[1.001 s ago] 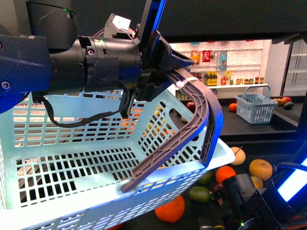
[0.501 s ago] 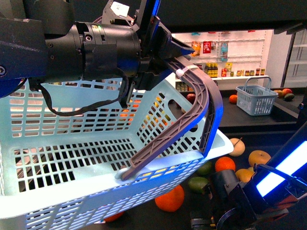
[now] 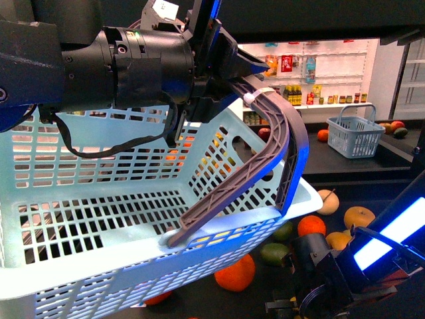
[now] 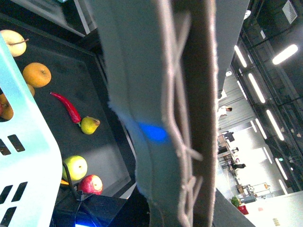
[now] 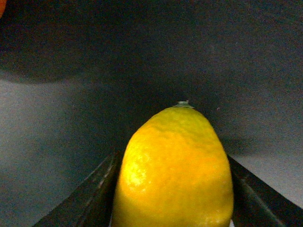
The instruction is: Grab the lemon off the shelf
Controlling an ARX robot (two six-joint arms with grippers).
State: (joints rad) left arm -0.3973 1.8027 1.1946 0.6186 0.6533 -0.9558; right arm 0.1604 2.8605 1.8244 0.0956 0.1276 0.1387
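The lemon [image 5: 175, 170], bright yellow with a small green stem end, sits between the two dark fingers [image 5: 90, 201] of my right gripper [image 5: 173, 194], which is shut on it just above the shelf's matte black tray [image 5: 66, 109]. In the front view the right arm [image 3: 322, 279] reaches low at the bottom right, and the lemon is hidden there. My left gripper [image 3: 242, 83] is shut on the grey-purple basket handle [image 3: 279, 153] and holds the pale blue basket [image 3: 99, 199] up. That handle [image 4: 165, 94] fills the left wrist view.
Loose fruit lies on the black tray [image 3: 392, 199]: an orange [image 3: 234, 274], a green fruit [image 3: 275, 253], another orange [image 3: 311, 226] and a yellow-orange fruit [image 3: 359, 216]. A small pale blue basket [image 3: 356, 136] stands further back. White wall shelves [image 3: 312, 80] hold bottles. A red chilli [image 4: 68, 108] lies on the tray.
The right arm has shifted left and up a little at the lower right. The basket in the left gripper has barely moved.
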